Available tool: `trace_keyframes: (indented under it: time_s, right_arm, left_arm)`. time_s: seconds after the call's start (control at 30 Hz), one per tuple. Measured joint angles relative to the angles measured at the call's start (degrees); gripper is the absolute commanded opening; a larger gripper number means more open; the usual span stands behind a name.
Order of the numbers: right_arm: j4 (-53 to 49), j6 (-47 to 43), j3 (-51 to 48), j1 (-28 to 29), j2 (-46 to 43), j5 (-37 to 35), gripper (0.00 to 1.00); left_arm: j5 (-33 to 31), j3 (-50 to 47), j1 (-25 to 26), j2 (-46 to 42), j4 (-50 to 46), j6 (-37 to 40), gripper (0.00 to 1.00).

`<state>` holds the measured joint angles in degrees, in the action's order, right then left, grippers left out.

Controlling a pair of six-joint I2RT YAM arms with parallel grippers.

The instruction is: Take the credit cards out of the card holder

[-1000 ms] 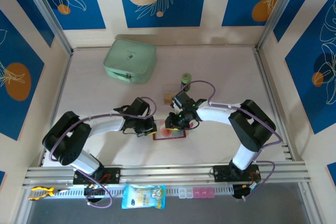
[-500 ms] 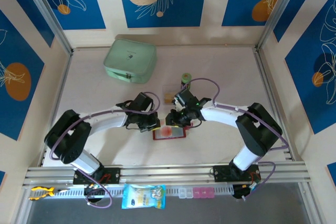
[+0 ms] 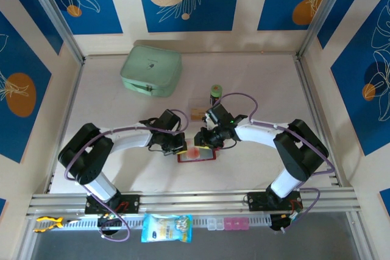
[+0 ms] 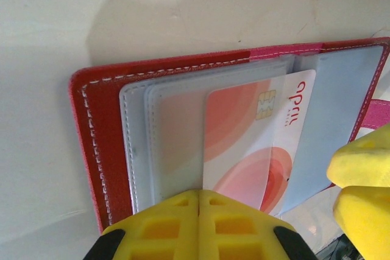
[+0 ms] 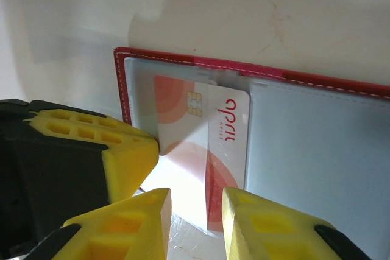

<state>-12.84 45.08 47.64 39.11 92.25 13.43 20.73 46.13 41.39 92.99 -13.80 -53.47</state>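
Note:
The dark-red card holder (image 3: 207,157) lies open on the table between the two arms. Its clear sleeves face up (image 4: 100,132) (image 5: 122,89). A white credit card with red-orange circles and a chip (image 4: 256,132) (image 5: 201,132) (image 3: 194,151) sticks partway out of a sleeve. My left gripper (image 3: 177,147) (image 4: 198,196) is shut, its tips pressing on the sleeve beside the card's edge. My right gripper (image 3: 205,142) (image 5: 196,211) is open just over the card's protruding end, its fingers not gripping it.
A small tan card-like piece (image 3: 197,113) lies just behind the holder, next to a green can (image 3: 216,94). A mint-green zip case (image 3: 151,70) sits at the back left. A metal rail (image 3: 195,201) runs along the near edge.
Both arms have shifted slightly over the holder, and the left gripper has moved in closer to its left edge. The holder stays in place.

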Motion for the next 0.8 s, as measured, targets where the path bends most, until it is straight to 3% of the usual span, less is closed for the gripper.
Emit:
trace_keyframes:
  time_s: [0.8]
  right_arm:
    - [1.99,0.2,-0.9,-0.15,3.61,0.7,0.28]
  left_arm:
    - [0.0,0.13,0.0,0.17,-0.2,0.44,0.02]
